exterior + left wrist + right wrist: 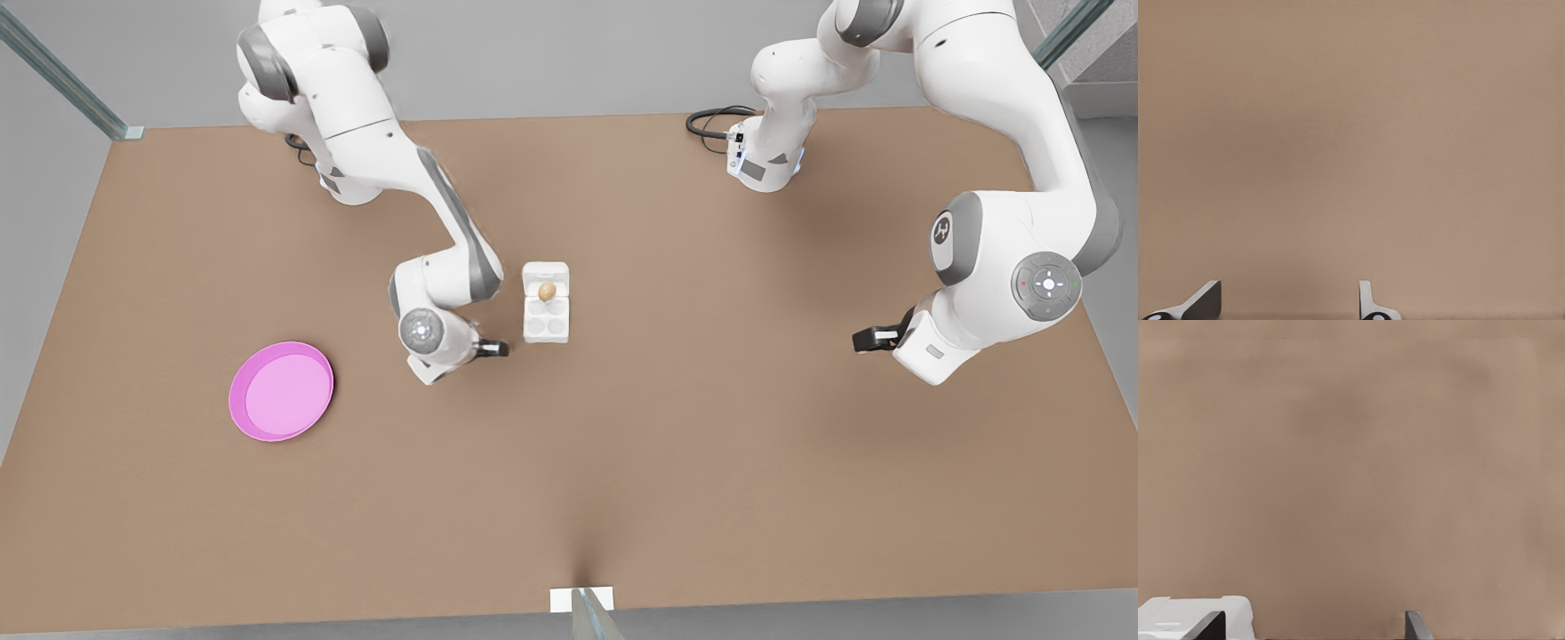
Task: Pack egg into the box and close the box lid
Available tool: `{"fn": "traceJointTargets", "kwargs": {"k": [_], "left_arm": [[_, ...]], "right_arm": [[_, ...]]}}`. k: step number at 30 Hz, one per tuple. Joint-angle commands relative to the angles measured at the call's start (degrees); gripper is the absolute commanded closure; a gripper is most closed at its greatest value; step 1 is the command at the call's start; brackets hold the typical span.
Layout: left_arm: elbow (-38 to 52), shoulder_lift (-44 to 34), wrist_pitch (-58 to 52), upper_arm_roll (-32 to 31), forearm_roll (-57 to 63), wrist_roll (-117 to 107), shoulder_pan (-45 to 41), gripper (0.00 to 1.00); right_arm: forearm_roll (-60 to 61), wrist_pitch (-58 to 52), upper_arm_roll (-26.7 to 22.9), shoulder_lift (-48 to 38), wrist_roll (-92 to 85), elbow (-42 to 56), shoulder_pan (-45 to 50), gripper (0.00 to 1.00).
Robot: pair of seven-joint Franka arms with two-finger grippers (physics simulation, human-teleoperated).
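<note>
The white box stands at the table's middle with its box lid open at the far side. A tan egg sits in the box at its far end, just in front of the lid. My right gripper hangs low just beside the box, on the front view's left; the right wrist view shows it open, with a white corner of the box beside one finger. My left gripper waits far off on the front view's right, open over bare table.
A round pink plate lies on the brown table toward the front view's left. A black cable loops near an arm base at the back. Glass posts mark the table's corners and front edge.
</note>
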Motion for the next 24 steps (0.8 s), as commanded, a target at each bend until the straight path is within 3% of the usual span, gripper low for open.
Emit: {"fn": "traceJointTargets", "kwargs": {"k": [1, 3, 4, 6, 9, 10, 11, 13, 15, 18, 20, 22, 24], "left_arm": [[-0.08, 0.03, 0.98, -0.07, -0.02, -0.11, -0.31, 0.00], [-10.34, -7.69, 4.67, -4.10, -0.37, -2.02, -0.23, 0.00], [-17.21, -13.06, 5.11, -13.15, -0.37, -14.33, -0.23, 0.00], [-29.87, -23.70, 5.82, -23.17, -0.72, -22.86, -0.14, 0.00], [-33.21, -25.20, 11.52, -42.42, -8.54, -42.28, -0.66, 0.00], [-37.08, -25.73, 14.78, -44.45, -8.63, -43.87, -2.33, 0.00], [-38.66, -25.46, 18.56, -44.80, -8.54, -47.21, -5.67, 0.00], [-40.42, -24.41, 22.16, -44.98, -8.54, -52.22, -10.95, 0.00], [-49.64, -24.32, 32.35, -45.07, -8.54, -52.49, -12.27, 0.00], [-52.73, -18.34, 43.17, -44.98, -7.66, -57.15, -14.81, 0.00], [-52.73, -16.59, 45.01, -44.98, -6.79, -57.76, -15.78, 0.00], [-50.71, -5.16, 47.74, -44.19, 10.00, -67.69, -15.17, 0.00], [-47.63, -2.17, 47.74, -43.14, 11.50, -68.13, -15.25, 0.00]], "right_arm": [[-10.03, -2.92, -0.05, -1.90, -19.01, 0.47, -8.51, 0.00], [-13.81, -8.63, -0.31, -3.66, -30.62, 6.00, -18.26, 0.00], [-15.48, -13.19, -0.31, -3.75, -33.07, 11.54, -21.69, 0.00], [-16.01, -23.75, -0.23, -3.48, -37.65, 21.04, -28.11, 0.00], [-15.92, -29.63, 0.38, -11.91, -31.06, 21.39, -31.70, 0.00], [-16.10, -31.75, 11.97, -15.08, -30.19, 21.22, -43.13, 0.00], [-18.56, -31.66, 15.60, -16.66, -29.04, 19.37, -46.92, 0.00], [-18.91, -31.49, 16.47, -15.09, -29.13, 20.07, -46.04, 0.00], [-20.05, -31.57, 16.30, -14.91, -29.57, 20.34, -46.31, 0.00], [-22.25, -29.65, 16.74, -12.36, -29.65, 21.92, -45.78, 0.00], [-22.16, -28.32, 16.56, -10.78, -30.44, 22.71, -45.60, 0.00], [-22.25, -28.32, 16.56, -8.67, -30.36, 23.85, -45.17, 0.00], [-22.25, -28.32, 16.56, -8.40, -30.36, 23.85, -44.99, 0.00]]}}
